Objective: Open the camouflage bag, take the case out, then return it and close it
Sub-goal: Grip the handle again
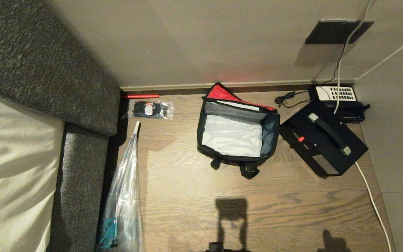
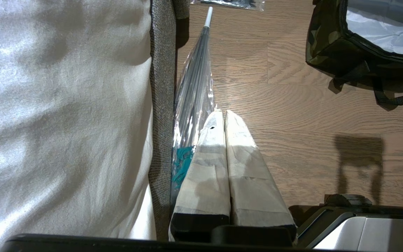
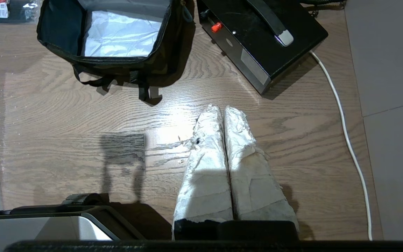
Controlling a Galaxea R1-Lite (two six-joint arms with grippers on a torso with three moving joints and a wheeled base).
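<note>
The camouflage bag (image 1: 270, 129) stands open on the wooden floor near the wall, its red-lined lid (image 1: 222, 92) folded back and its pale grey inside empty. To its right on the floor lies the case (image 1: 313, 154), a flat black box with a handle and a small red spot. The bag (image 2: 331, 49) shows its camouflage side in the left wrist view. In the right wrist view the bag (image 3: 159, 66) and the case (image 3: 247, 38) lie beyond the fingers. My left gripper (image 2: 224, 112) and right gripper (image 3: 223, 107) hang shut and empty over bare floor, short of both things.
A black telephone (image 1: 338, 94) with a white keypad sits against the wall behind the case. A white cable (image 1: 373, 203) runs along the right. A clear packet (image 1: 150, 109) of black items and a plastic-wrapped umbrella (image 1: 126, 185) lie left, beside a grey upholstered edge (image 1: 79, 175).
</note>
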